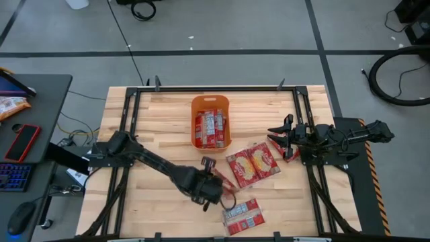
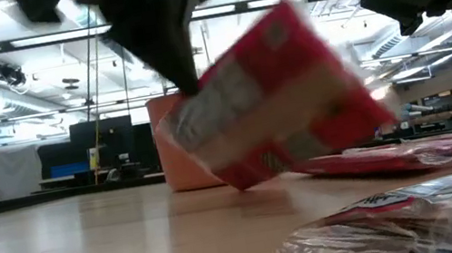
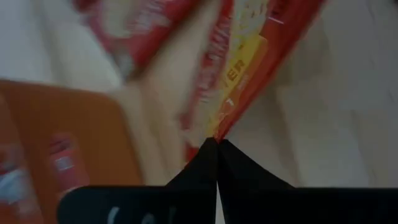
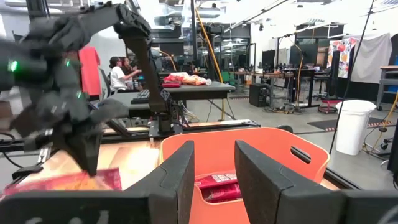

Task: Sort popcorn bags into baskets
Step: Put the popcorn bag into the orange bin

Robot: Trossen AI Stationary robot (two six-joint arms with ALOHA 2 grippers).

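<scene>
My left gripper [image 1: 215,183] is over the table's near middle, shut on a red popcorn bag [image 2: 272,100] that hangs tilted below it. The orange basket [image 1: 210,121] stands farther back with several bags inside. Two bags [image 1: 252,165] lie side by side on the table to the right of the held one. Another bag [image 1: 243,216] lies label side up by the near edge. One more bag [image 1: 290,152] lies under the right arm. My right gripper [image 4: 212,180] is open, hovers right of the basket and points toward it. My left gripper pinches one corner of the bag [image 3: 217,132] between its two shut fingers, coming from above and pointing down. The bag hangs tilted below the fingers [image 2: 184,69]. Its lower corner [image 2: 247,184] is close to the table; whether it touches I cannot tell.
A dark frame [image 1: 215,88] runs along the table's far edge and down both sides. A side desk [image 1: 40,101] with a red phone and a keyboard stands left of the table. Bare wood [image 1: 148,114] lies left of the basket. People sit far behind in the room [image 4: 118,74].
</scene>
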